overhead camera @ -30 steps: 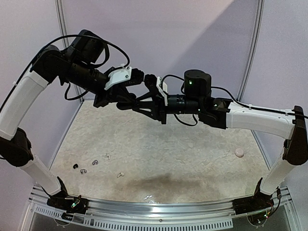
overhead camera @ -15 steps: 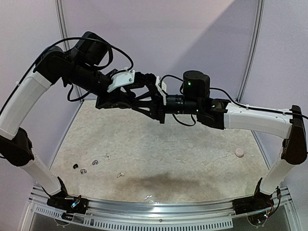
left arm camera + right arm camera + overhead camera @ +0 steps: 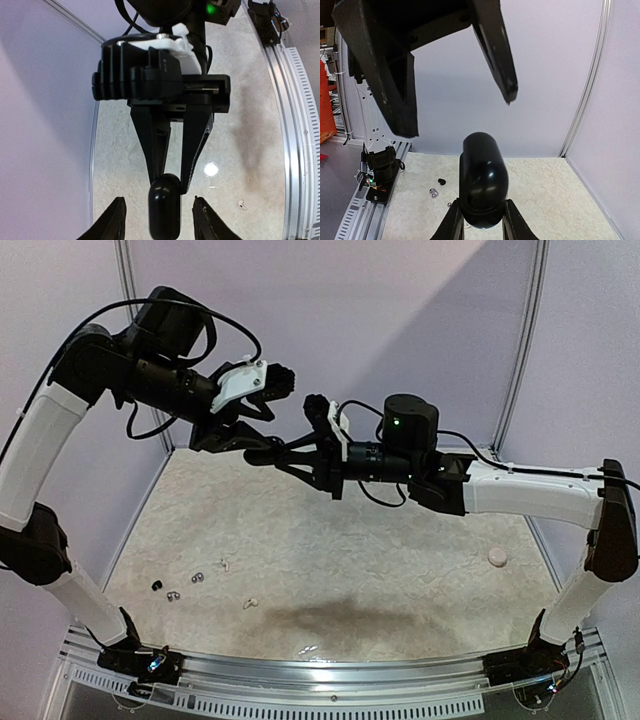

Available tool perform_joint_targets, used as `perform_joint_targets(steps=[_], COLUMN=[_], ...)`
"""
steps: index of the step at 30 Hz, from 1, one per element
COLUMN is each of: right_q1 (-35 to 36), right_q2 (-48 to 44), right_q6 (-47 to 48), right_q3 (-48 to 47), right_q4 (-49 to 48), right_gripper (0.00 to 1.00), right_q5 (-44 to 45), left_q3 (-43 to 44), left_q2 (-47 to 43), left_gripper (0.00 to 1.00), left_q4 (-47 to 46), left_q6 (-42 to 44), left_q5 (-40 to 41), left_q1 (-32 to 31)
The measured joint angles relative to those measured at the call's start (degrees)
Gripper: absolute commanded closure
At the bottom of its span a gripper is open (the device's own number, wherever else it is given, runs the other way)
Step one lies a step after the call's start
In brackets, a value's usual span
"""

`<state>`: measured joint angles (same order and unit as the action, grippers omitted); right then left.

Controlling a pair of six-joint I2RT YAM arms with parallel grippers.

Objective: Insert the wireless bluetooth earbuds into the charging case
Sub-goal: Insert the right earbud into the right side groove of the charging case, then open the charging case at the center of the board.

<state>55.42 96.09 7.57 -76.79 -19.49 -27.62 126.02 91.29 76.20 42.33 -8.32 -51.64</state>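
Left wrist view: I look out past my left gripper [image 3: 160, 222], whose two fingers [image 3: 117, 220] stand spread at the bottom edge and hold nothing. Facing the camera, the right gripper [image 3: 171, 185] pinches one end of the charging case [image 3: 164, 210], a glossy black capsule with rounded ends. The case's free end lines up with the gap between my left fingers, with clear space on either side. I cannot tell whether its lid is open.

Right wrist view: the right fingers press on both sides of the case's near end, while the left gripper's dark fingers hang apart just beyond its far end.

Top external view: both arms are raised high over the table [image 3: 380, 570], and the grippers meet tip to tip above its far left part. The earbuds [image 3: 197, 577] lie loose on the table near the front left, well apart from the case. There is a black earbud [image 3: 157, 586], with silvery-grey ones just beside it and white ones [image 3: 250, 603] a little to the right. A small round pinkish object [image 3: 497, 557] lies near the right edge.
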Motion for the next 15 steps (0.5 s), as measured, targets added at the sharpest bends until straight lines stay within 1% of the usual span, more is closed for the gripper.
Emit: perform_joint_targets(steps=[4,6,8,10,12,15], right_q1=[-0.3,-0.5,-0.6,-0.8,-0.9,-0.9], right_q2=[0.0,0.0,0.0,0.0,0.0,0.0], right_q6=[-0.7,-1.1,-1.4,-1.7,-2.1,-2.4], right_q3=[0.2,0.4,0.4,0.4,0.5,0.5], right_q4=[-0.3,-0.3,-0.3,-0.5,-0.7,-0.8], right_gripper=[1.0,1.0,1.0,1.0,1.0,1.0], right_q5=[0.0,0.0,0.0,0.0,0.0,-0.4], left_q3=[0.5,0.5,-0.2,-3.1,-7.0,-11.9], left_q2=[-0.9,-1.6,-2.7,-4.6,-6.6,-7.8], left_gripper=[0.42,0.42,0.41,0.33,0.28,0.24], left_q4=[0.0,0.0,-0.2,-0.7,-0.9,-0.9], left_q6=[-0.9,-1.9,-2.7,-3.0,-2.5,-1.6], left_q5=[-1.4,-2.9,-4.5,-4.6,-3.8,-2.5], left_q1=[0.5,1.8,4.5,6.8,8.1,8.5])
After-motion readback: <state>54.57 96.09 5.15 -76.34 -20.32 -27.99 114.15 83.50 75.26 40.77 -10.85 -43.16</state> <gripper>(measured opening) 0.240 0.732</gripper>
